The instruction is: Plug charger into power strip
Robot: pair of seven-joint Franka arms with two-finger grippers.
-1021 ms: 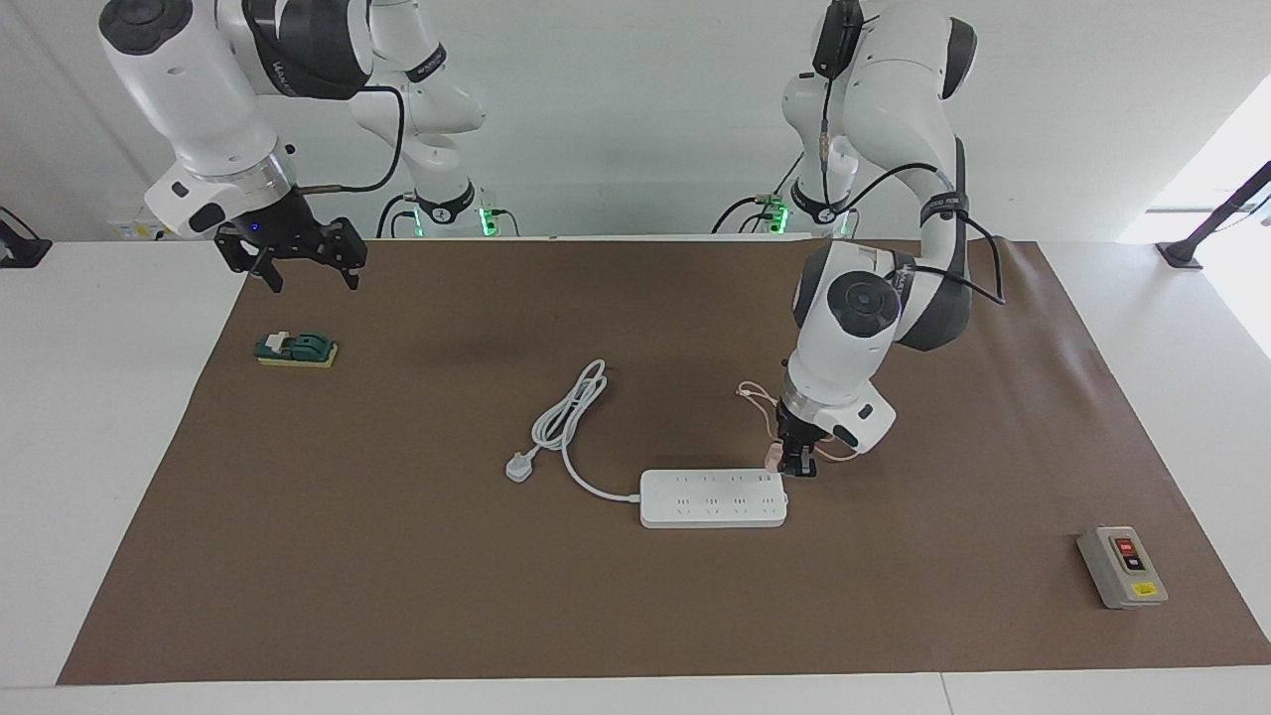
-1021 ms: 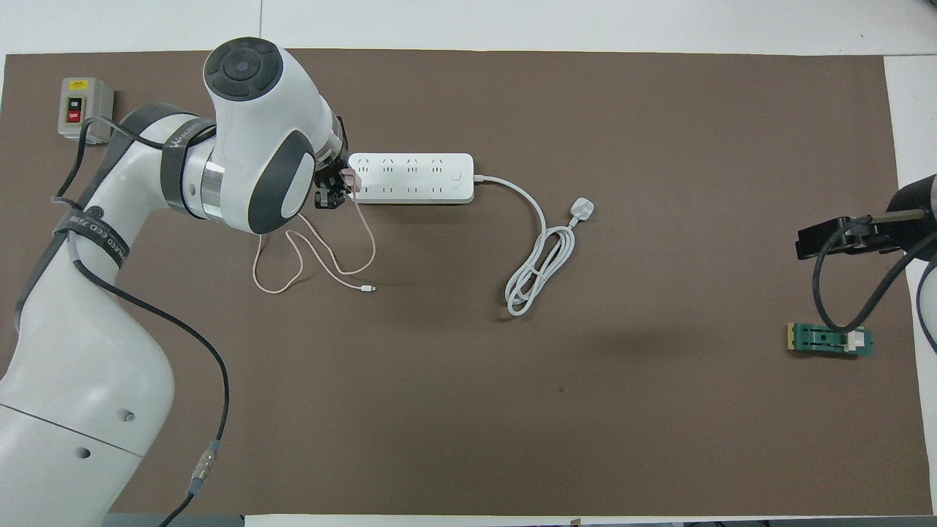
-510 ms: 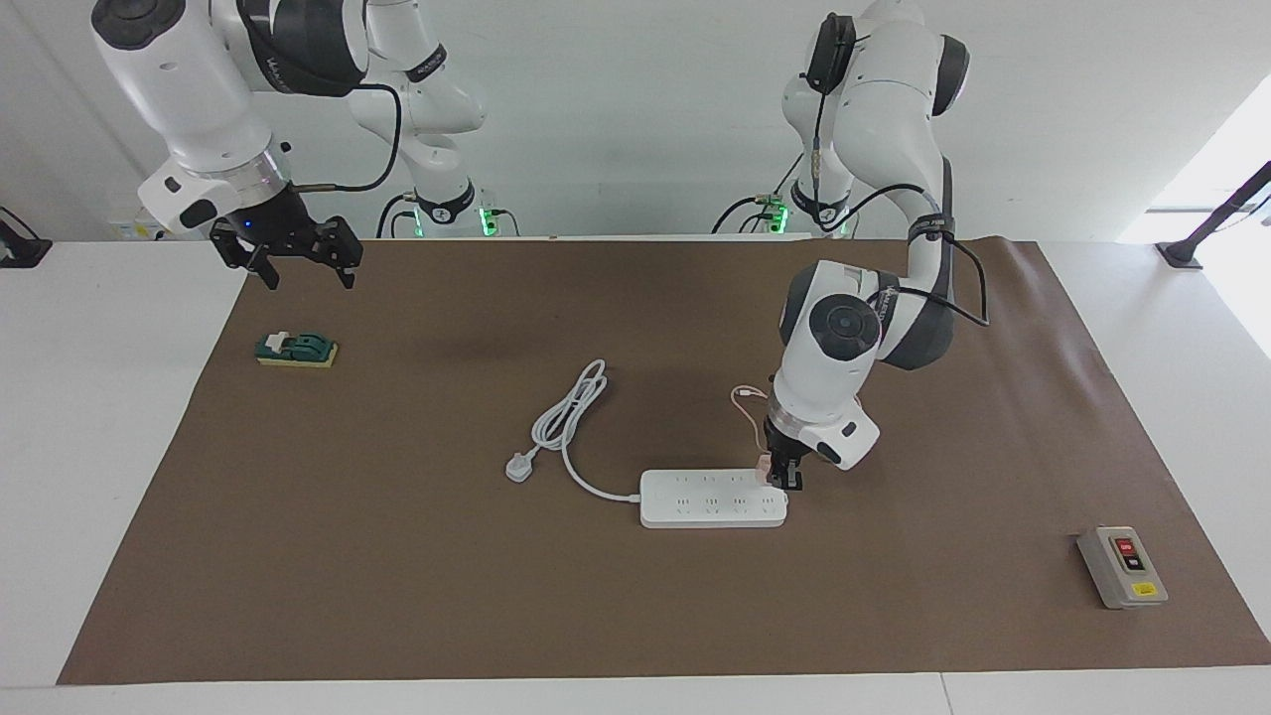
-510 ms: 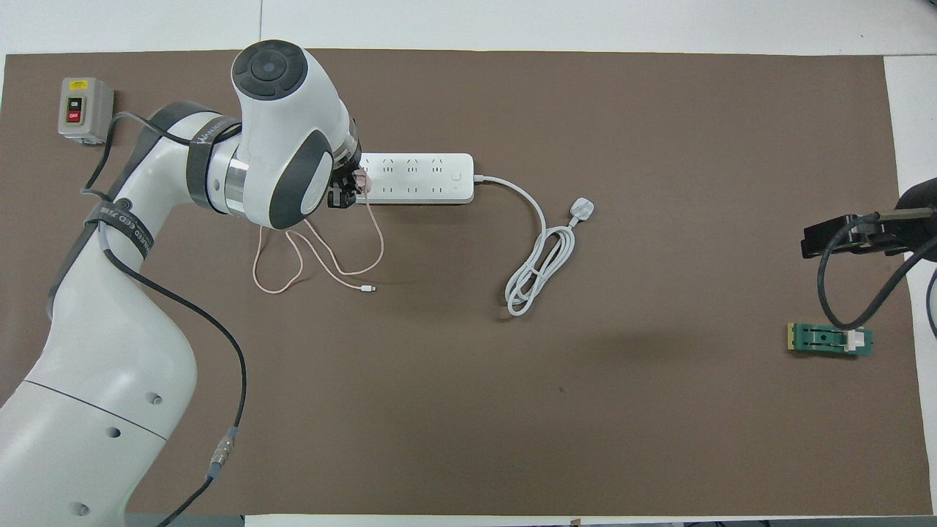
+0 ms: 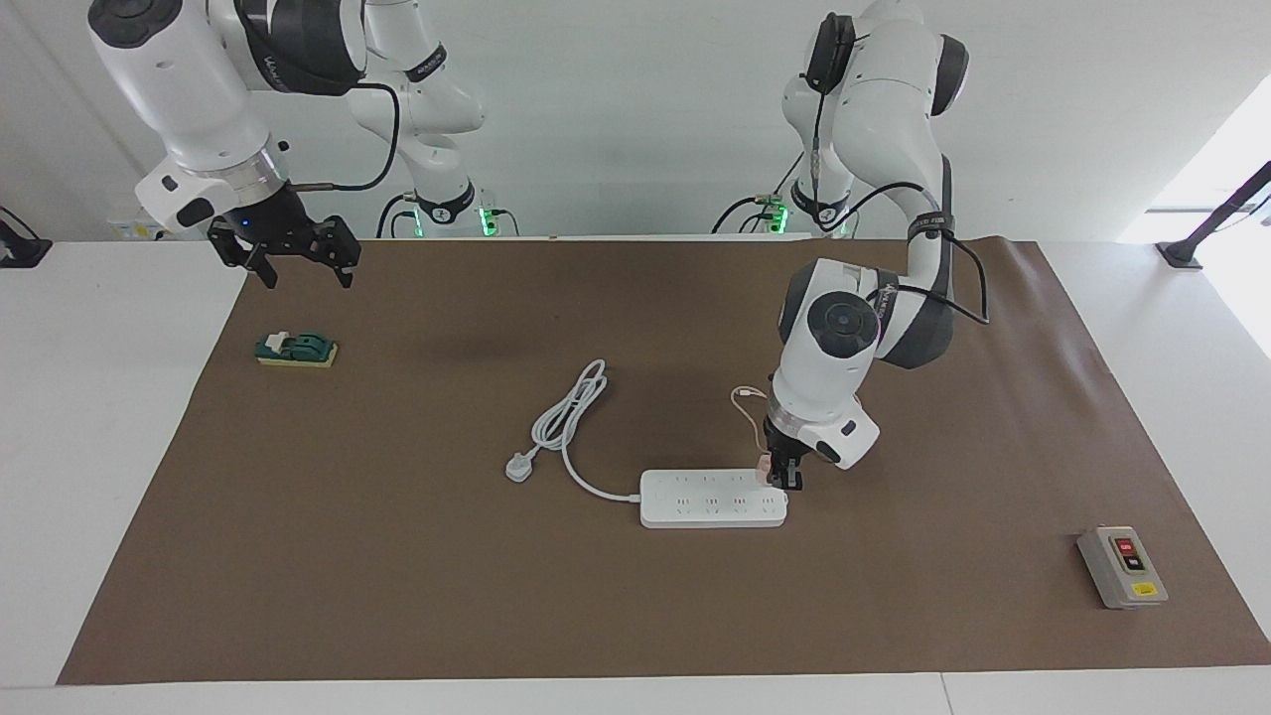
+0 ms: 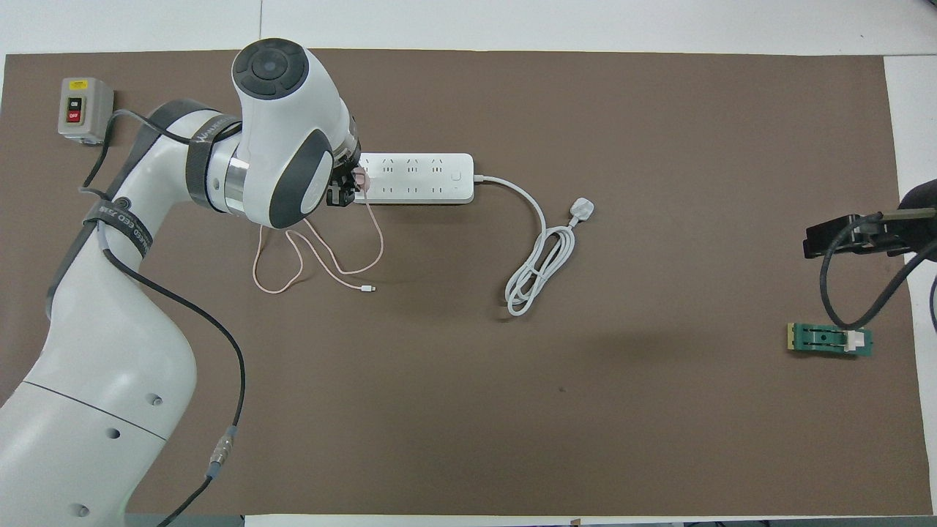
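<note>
The power strip (image 5: 710,500) (image 6: 417,178), a long white bar, lies flat mid-mat. My left gripper (image 5: 781,479) (image 6: 350,184) is shut on the small pink charger (image 5: 764,464) (image 6: 359,178) and holds it down at the strip's end toward the left arm's end of the table, over the end sockets. Whether its pins are in a socket is hidden. The thin pink cable (image 5: 747,397) (image 6: 307,249) trails in loops on the mat, nearer to the robots than the strip. My right gripper (image 5: 306,276) (image 6: 842,238) hangs open and empty above the mat's edge at the right arm's end.
The strip's thick white cord (image 6: 538,271) coils to a white plug (image 5: 518,467) (image 6: 582,211). A grey box with red and black buttons (image 5: 1122,566) (image 6: 84,107) sits at the mat's corner farthest from the robots, left arm's end. A small green block (image 5: 296,350) (image 6: 829,339) lies under the right gripper.
The left gripper brought the charger a little lower over the strip's end sockets, then nearly stopped. The right gripper barely moved.
</note>
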